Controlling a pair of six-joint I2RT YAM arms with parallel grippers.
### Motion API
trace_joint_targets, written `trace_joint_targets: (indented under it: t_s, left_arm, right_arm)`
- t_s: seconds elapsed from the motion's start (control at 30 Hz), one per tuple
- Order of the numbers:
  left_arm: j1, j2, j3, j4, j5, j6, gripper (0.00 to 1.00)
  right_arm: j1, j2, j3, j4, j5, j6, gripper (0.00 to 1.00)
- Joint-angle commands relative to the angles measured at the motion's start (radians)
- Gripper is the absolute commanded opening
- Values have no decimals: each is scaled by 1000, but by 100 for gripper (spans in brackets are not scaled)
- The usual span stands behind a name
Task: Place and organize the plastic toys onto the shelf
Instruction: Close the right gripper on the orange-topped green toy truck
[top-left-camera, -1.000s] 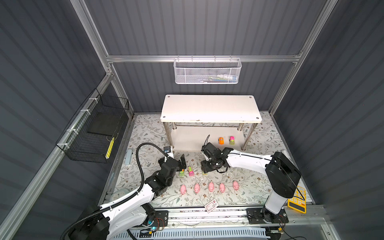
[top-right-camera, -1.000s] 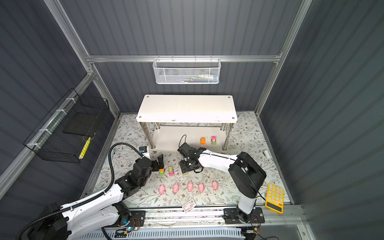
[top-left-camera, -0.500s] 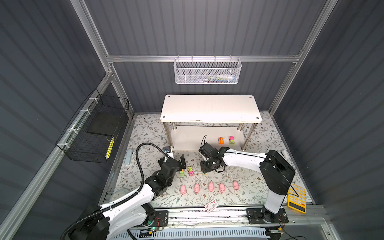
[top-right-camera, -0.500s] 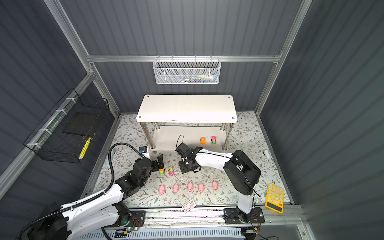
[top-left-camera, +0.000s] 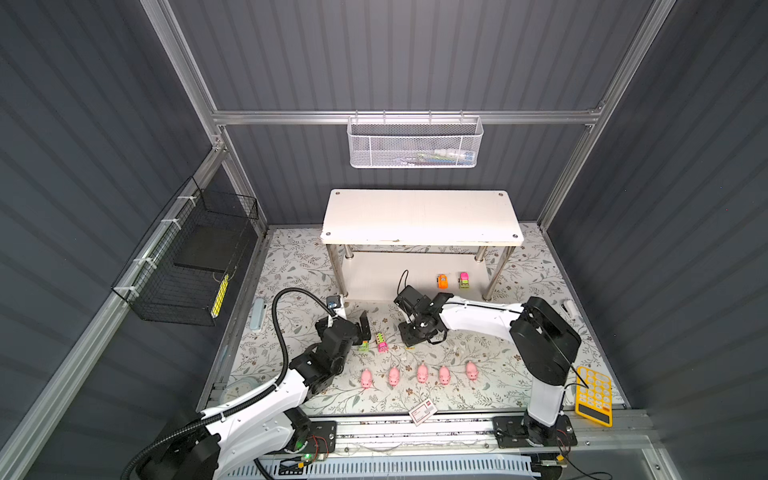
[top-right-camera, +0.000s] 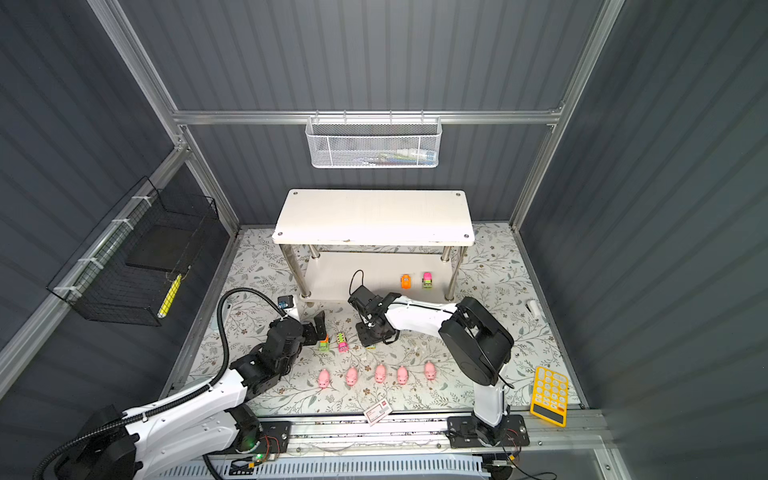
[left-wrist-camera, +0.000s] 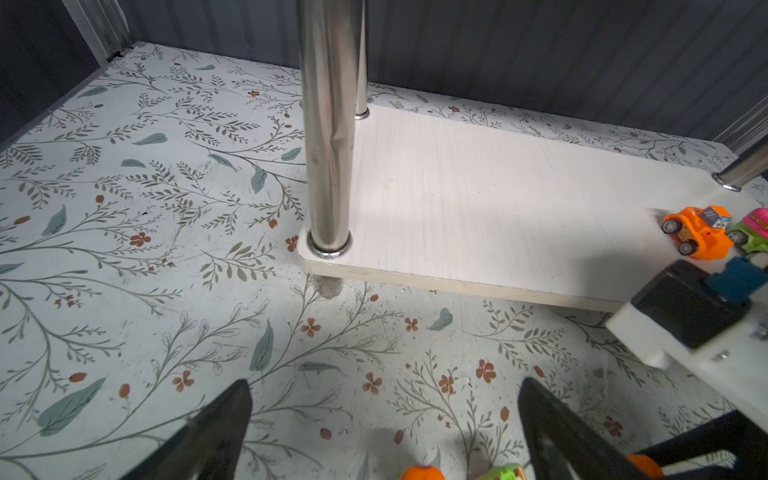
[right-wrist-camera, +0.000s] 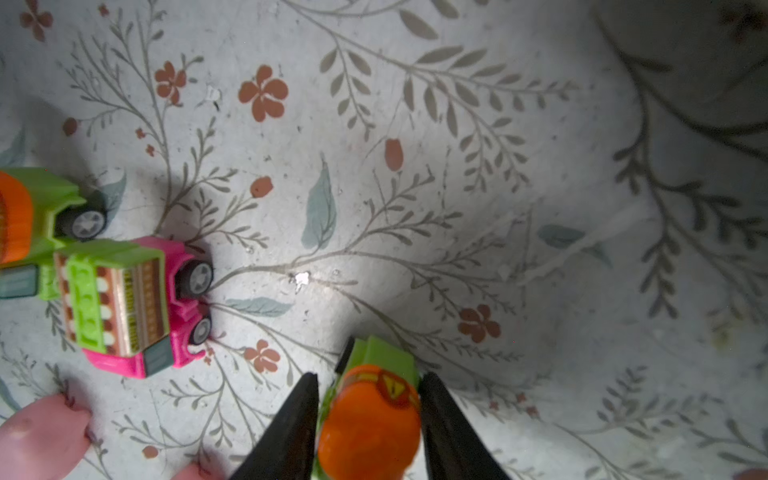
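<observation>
Right end effector (right-wrist-camera: 370, 376) pinches green-and-orange car (right-wrist-camera: 368, 428), lower centre of frame; its rounded orange top may squirt free on lift.

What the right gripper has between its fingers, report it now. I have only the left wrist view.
Observer: The right gripper is low over the mat, and its fingers sit against both sides of a lime green car with an orange top.
Operator: Now count the pigs and say where they are.
Observer: Five pink pigs lie in a row on the mat, nearer the robot bases than both grippers. None is on the shelf.
</observation>
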Motion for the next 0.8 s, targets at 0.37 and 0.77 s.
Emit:
trace_joint_targets:
  t_s: [0.37,0.77]
  left_arm:
    - [-5,-46,-29,10,-32,-11,100]
    - [-5,-62,-26,-2,-48,1,100]
  right_arm:
    - [8,-40,4,-40,37,15,32]
    - [11,-214,-21,-87,136,50,32]
